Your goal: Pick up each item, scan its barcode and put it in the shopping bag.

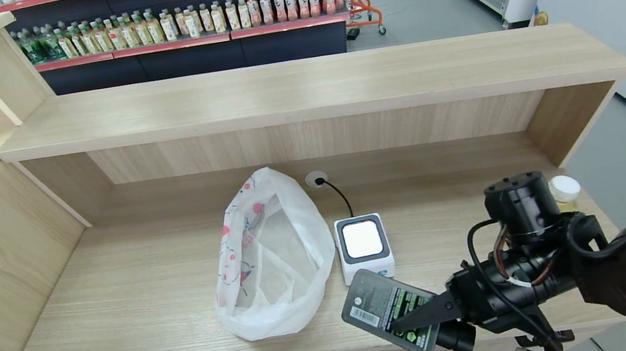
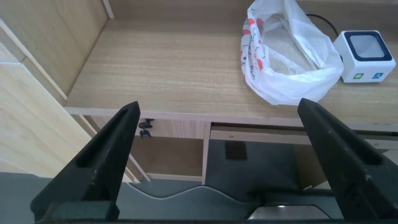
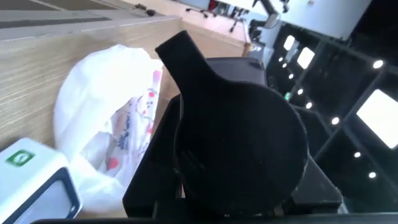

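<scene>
The scanner stands on the counter, window up. The right gripper is clamped on a dark flat package, held just in front of the scanner with the barcode face up. The bag lies open just left of the scanner. A white-capped bottle stands well right of it. The left gripper, fingers spread wide, hangs off the counter's front edge, well apart from the scanner.

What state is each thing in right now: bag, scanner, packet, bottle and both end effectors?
shopping bag: mouth open, lying on the counter.
scanner: window facing up, cable attached.
dark packet: gripped, barcode side up, near the scanner.
bottle: upright, white cap on, partly hidden.
right end effector: shut on the dark packet.
left end effector: open, empty.
</scene>
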You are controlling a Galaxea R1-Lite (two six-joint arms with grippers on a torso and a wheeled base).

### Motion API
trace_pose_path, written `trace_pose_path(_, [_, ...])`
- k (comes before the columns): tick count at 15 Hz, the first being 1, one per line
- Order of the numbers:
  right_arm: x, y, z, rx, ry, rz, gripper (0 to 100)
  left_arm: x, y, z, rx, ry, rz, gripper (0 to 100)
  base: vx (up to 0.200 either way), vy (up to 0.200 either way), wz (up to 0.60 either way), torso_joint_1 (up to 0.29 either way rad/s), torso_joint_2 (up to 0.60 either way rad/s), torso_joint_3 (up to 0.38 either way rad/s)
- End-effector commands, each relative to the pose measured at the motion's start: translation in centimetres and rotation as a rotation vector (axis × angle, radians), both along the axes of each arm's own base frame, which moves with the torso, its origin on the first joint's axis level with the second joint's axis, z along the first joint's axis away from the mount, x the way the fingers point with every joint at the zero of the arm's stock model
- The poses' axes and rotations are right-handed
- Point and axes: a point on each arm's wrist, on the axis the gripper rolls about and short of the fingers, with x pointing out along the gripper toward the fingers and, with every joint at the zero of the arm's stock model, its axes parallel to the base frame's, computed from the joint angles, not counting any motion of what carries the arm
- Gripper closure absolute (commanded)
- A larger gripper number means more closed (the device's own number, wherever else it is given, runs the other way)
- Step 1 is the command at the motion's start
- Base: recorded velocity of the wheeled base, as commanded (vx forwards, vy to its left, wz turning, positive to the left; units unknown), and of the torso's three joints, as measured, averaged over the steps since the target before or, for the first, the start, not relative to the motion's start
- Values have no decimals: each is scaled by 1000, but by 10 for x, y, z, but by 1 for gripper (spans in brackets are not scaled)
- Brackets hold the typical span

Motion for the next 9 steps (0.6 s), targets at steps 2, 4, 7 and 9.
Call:
trace_pose_path(2, [6,13,-10,5,12,56,100,0,0,0,0,1,0,0,0,0,0,0,0,0])
trace_pose_path(4, [12,17,-7,21,-6,67,100,0,0,0,0,1,0,0,0,0,0,0,0,0])
trace_pose_path(7, [15,19,0,37,-40,72,100,0,0,0,0,1,0,0,0,0,0,0,0,0])
trace_pose_path(9, [15,19,2,46,-79,78,100,0,0,0,0,1,0,0,0,0,0,0,0,0])
